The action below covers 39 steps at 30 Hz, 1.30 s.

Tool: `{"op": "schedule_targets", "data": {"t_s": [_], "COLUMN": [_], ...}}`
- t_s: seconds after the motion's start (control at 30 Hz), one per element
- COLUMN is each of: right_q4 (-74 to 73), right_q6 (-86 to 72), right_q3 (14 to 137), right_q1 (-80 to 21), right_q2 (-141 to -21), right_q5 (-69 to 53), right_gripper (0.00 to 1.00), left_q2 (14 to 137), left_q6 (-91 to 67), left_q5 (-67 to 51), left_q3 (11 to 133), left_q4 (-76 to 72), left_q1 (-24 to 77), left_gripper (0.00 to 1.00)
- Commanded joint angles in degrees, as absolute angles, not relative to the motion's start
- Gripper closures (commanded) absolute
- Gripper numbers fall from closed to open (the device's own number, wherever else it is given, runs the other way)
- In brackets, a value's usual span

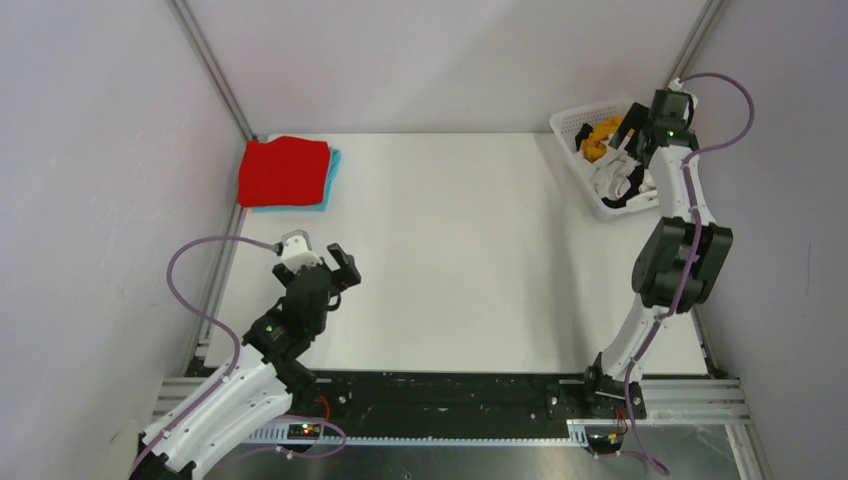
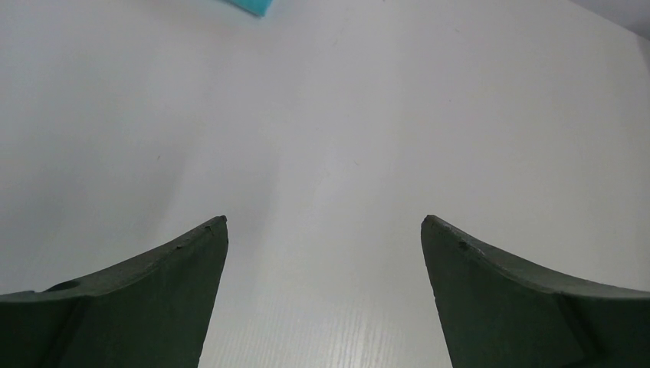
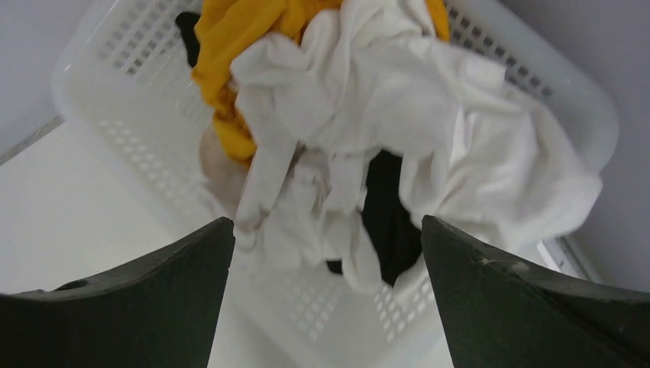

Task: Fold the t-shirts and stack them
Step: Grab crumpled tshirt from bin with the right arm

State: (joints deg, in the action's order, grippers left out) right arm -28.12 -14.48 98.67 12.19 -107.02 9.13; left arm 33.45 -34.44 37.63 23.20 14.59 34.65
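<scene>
**Right arm over the basket, three shirts tangled inside**

At the near left, the left gripper [image 2: 324, 222] hovers over the bare white table [image 1: 460, 250], its dark fingers spread wide with nothing between them.

At the far left corner lies the finished work: a folded red cotton t-shirt [image 1: 284, 170] on top of a folded light blue t-shirt [image 1: 333, 172], whose edge shows along the right and near sides.

At the far right, the right gripper [image 3: 328, 222] hangs just above the white slotted plastic basket [image 3: 107, 84], jaws apart and holding nothing. Inside, a crumpled white t-shirt [image 3: 429, 115] lies uppermost, draped over a mustard yellow t-shirt [image 3: 230, 46] at the far side and a black t-shirt [image 3: 387, 222] underneath.

The step in hand looks like picking the next shirt. The likeliest trouble is a pinch that catches two garments, since white folds wrap over the black and yellow cloth. A deep reach could also snag a fingertip in the slots and drag or lift the light basket off the table edge.
</scene>
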Motion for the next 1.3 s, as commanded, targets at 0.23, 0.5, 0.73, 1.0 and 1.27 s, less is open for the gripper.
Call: {"op": "schedule_targets", "data": {"t_s": [0.23, 0.5, 0.73, 1.0, 1.27], "right_q4": [-31.64, -27.55, -28.95, -27.01, -24.43], "right_q6": [-10.10, -10.90, -13.51, -13.34, -11.91], "right_q3": [113.75, 117.36, 121.41, 118.60, 119.18], "right_q1": [16.48, 18.05, 19.20, 21.91, 21.88], "right_q2": [-119.63, -125.66, -128.88, -128.57, -127.83], "right_q5": [14.93, 12.65, 16.04, 7.52, -2.39], "right_gripper": [0.05, 0.14, 0.17, 0.35, 0.97], "left_q2": [35.04, 37.41, 39.92, 40.84, 41.01], "left_q6": [-34.33, -34.75, -34.84, -34.96, -34.78], "left_q5": [42.34, 42.32, 41.82, 42.15, 41.54], "left_q3": [25.04, 25.61, 26.58, 26.81, 27.07], "left_q4": [12.04, 11.77, 11.76, 11.46, 11.50], "left_q1": [34.83, 34.82, 34.87, 34.81, 34.78], "left_gripper": [0.00, 0.00, 0.00, 0.00, 0.02]}}
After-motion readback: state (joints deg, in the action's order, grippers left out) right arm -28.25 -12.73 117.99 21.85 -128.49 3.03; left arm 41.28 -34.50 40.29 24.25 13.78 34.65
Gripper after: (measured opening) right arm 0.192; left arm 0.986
